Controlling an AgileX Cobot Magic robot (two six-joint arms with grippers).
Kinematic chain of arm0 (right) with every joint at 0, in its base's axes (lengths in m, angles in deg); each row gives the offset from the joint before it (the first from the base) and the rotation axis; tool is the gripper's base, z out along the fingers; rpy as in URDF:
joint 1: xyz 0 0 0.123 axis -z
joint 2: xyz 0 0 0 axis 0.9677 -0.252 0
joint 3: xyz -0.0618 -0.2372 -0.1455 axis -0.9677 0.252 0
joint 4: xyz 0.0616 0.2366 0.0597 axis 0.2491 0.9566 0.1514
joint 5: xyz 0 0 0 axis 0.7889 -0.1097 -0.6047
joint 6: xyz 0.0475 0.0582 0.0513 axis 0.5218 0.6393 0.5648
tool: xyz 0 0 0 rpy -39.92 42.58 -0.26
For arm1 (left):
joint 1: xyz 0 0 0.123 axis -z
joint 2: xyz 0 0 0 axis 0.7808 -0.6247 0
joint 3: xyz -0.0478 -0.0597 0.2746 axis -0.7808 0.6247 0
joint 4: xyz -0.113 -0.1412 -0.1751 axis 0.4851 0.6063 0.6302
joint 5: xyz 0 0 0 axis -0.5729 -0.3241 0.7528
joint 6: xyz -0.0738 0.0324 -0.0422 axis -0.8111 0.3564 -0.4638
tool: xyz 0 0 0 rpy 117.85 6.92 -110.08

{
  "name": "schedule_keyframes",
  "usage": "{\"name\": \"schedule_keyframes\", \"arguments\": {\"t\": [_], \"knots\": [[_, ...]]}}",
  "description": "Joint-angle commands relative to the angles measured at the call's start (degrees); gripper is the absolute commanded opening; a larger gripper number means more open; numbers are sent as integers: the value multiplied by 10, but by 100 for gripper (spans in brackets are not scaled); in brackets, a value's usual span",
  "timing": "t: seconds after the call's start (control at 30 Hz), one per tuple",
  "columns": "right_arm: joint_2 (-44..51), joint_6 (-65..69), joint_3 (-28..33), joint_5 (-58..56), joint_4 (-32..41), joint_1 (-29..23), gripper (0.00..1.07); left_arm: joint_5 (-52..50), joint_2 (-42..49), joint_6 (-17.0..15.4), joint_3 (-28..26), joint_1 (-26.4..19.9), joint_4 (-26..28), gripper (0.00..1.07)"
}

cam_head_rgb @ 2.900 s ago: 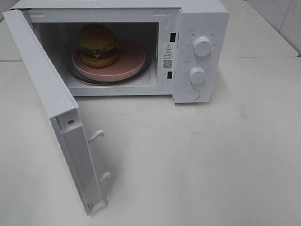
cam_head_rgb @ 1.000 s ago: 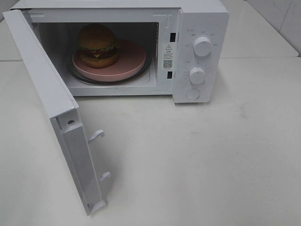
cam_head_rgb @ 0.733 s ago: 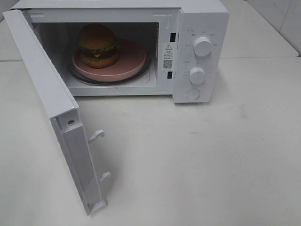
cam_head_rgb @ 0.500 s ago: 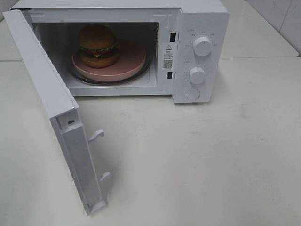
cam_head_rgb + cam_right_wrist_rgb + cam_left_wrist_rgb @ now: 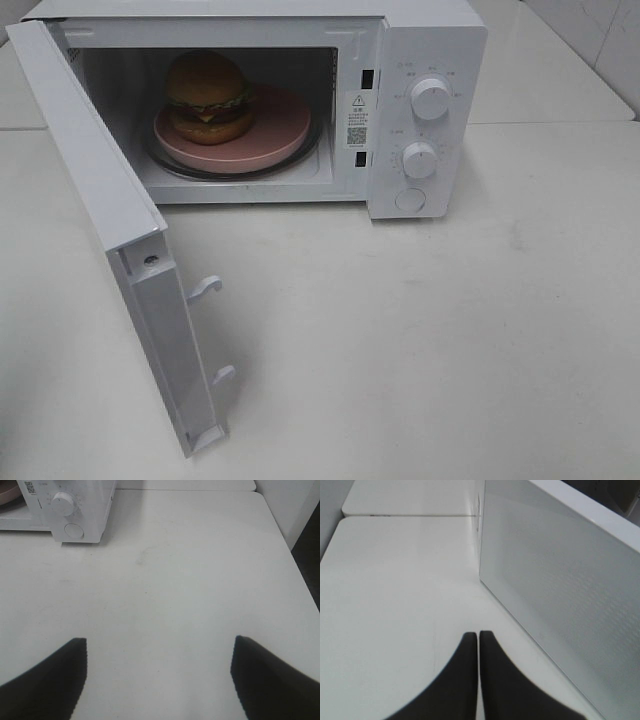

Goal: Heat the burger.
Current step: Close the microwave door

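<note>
Sitting on its round pink plate (image 5: 287,124) inside the white microwave oven (image 5: 440,45), the glossy brown-bunned burger (image 5: 207,95) awaits heating; next, I judge, the wide-open white door (image 5: 95,190) needs swinging shut (left gripper (image 5: 478,645) pressed closed near it; right gripper (image 5: 158,641) spread, empty).

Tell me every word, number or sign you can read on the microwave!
"!" inside a warning triangle, atop the white sticker on the microwave, beside its opening.
Print and square code lower on that sticker: too small to read.
Marks around the upper knob and lower knob: too small to read.
No other text shows.
</note>
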Motion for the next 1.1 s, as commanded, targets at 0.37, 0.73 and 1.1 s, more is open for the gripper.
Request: {"name": "schedule_keyframes", "arguments": {"t": [0.37,0.73,1.1], "knots": [[15,-9,0,6,2,4,76,-328,-83,93,126,3,72,0],[15,-9,0,6,2,4,76,-566,-87,88,239,3,77,0],[15,-7,0,6,0,4,76,-643,-258,-69,231,5,-86,0]]}}
